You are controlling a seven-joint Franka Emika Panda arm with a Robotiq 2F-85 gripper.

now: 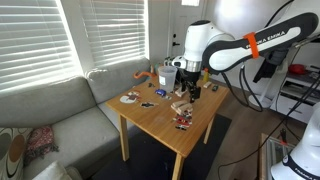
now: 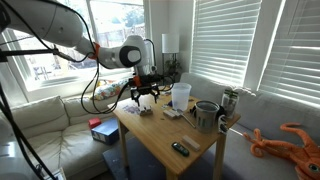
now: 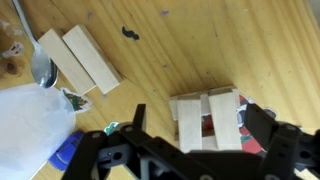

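My gripper (image 3: 195, 118) is open and hangs just above a small stack of pale wooden blocks (image 3: 206, 118), with one black finger on each side of it and not touching. Something red shows under the stack. Two more wooden blocks (image 3: 82, 58) lie side by side farther off on the wooden table (image 3: 180, 50). In both exterior views the gripper (image 1: 189, 88) (image 2: 145, 94) points down over the table's middle, above the blocks (image 1: 181, 105) (image 2: 144, 107).
A spoon (image 3: 42, 68), a clear cup and a blue item (image 3: 64, 152) lie beside the gripper. The table also holds a metal pot (image 2: 206, 115) and a dark remote (image 2: 180, 148). A grey couch (image 1: 50, 110) adjoins it.
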